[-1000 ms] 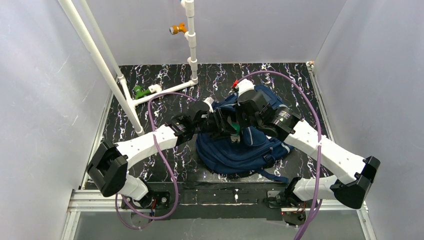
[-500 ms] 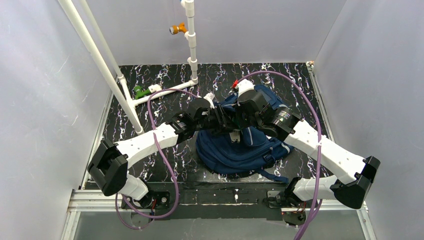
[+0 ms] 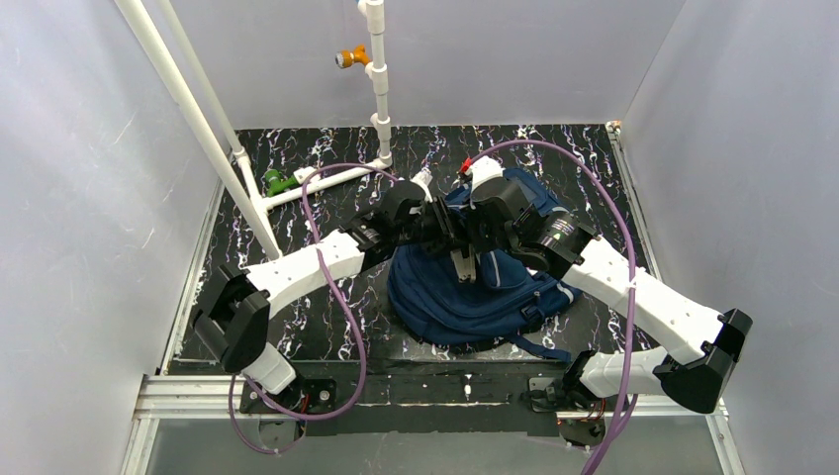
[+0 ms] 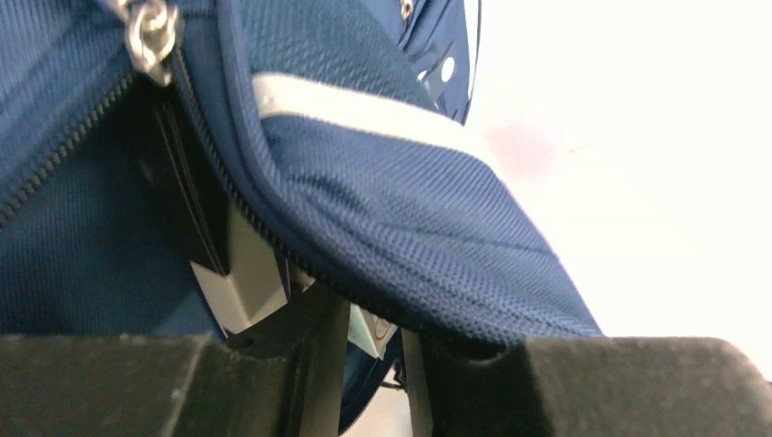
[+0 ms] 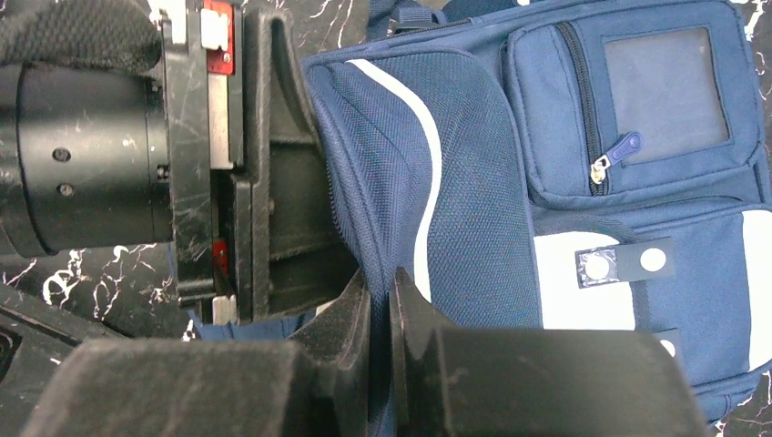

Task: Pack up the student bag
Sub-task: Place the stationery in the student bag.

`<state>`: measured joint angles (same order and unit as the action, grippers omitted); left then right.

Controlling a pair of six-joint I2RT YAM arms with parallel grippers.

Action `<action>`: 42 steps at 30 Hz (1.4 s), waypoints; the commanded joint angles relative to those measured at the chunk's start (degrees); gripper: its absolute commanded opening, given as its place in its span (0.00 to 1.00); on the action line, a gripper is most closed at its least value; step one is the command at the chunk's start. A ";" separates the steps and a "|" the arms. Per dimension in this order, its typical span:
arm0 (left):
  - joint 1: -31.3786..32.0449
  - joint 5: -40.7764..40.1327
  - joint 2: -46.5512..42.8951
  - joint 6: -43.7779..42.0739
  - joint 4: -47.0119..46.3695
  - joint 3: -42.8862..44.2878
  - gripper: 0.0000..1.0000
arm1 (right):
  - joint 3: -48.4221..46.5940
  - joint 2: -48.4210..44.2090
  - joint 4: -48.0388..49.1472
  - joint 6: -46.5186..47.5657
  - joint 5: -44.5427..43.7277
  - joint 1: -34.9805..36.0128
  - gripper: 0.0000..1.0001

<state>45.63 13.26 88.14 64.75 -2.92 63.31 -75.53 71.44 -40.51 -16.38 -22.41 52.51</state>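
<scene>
Tabletop (image 3: pixel 336 148): black with white marble veining, across the middle of the frame.
Pipe frame (image 3: pixel 379 94): white; upright at top centre, slanted bars from upper left, low bar lying on the tabletop.
Orange fitting (image 3: pixel 348 57): beside the upright pipe, near the top.
Green fitting (image 3: pixel 276 182): by the low bar's left end.
Walls (image 3: pixel 89 198): pale grey; left, back, right.
Rail (image 3: pixel 178 396): metal, along the bottom.

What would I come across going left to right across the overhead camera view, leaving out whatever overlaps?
green fitting → orange fitting → student bag → right arm's elbow
</scene>
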 commanded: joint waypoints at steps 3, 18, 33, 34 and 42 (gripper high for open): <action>-3.09 -1.47 1.72 -2.98 0.88 4.63 0.28 | -1.81 -2.93 9.97 -1.99 2.01 0.66 0.01; -4.18 -3.25 -9.03 -7.14 7.48 -2.99 0.51 | 0.40 -2.99 11.65 -3.28 1.87 0.66 0.01; -7.17 -1.98 -22.64 -14.55 16.35 -8.44 0.58 | 4.68 0.01 13.86 -5.70 15.82 0.66 0.31; -7.48 -1.10 -23.32 -15.54 16.78 -8.12 0.59 | 5.64 0.34 14.67 -6.37 17.99 0.66 0.36; -13.51 4.65 -17.89 -26.13 30.39 6.13 0.69 | 13.75 0.17 20.05 -10.03 21.89 0.09 0.62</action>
<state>35.81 14.02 67.42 45.58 20.25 61.47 -64.60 71.75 -26.15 -23.77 -3.97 52.99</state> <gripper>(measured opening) 0.684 0.594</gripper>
